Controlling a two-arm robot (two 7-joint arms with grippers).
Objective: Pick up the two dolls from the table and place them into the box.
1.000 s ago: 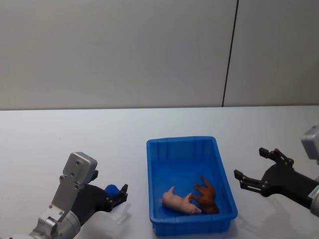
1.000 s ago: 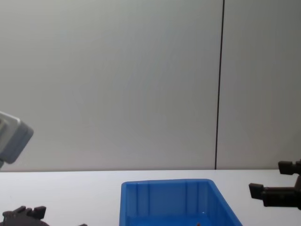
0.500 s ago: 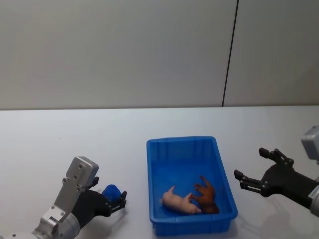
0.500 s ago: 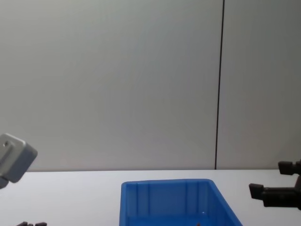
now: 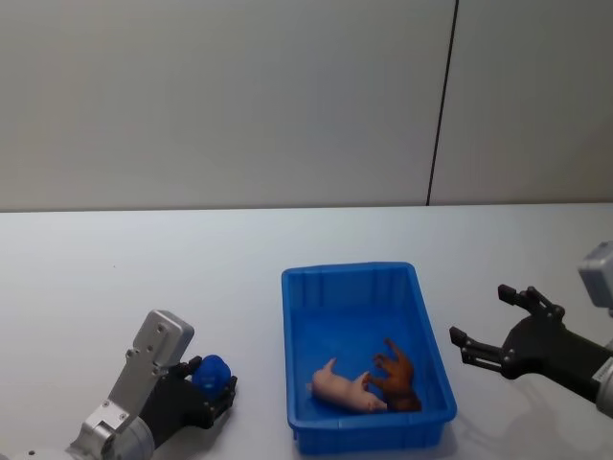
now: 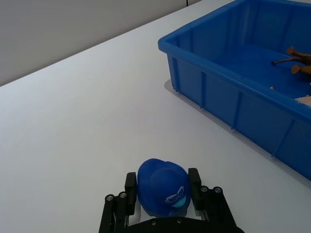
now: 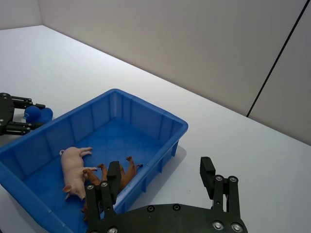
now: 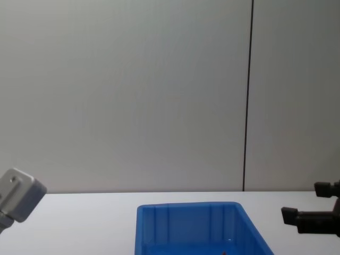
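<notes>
Since the earlier frame, the left gripper [image 5: 213,388] was drawn lower and its jaws closed around the blue doll [image 6: 162,187], apparently for lifting, on the table [image 5: 144,268] beside the box [image 5: 297,402]. The right gripper [image 5: 488,331] was kept spread, idle, right of the box.

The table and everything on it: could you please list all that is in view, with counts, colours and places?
table: one, white, under everything.
box: one, bright blue, open-topped, on the table between the two arms.
blue doll: one, bright blue, on the table to the left of the box, between the left claw's fingers.
pink pig toy: one, pale pink, lying inside the box near its front.
brown animal toy: one, brown, inside the box, touching the pig's right side.
wall: grey panels with a dark vertical seam, behind the table.
left claw: one, black, low on the table, closed on the blue doll.
right claw: one, black, open, to the right of the box.
</notes>
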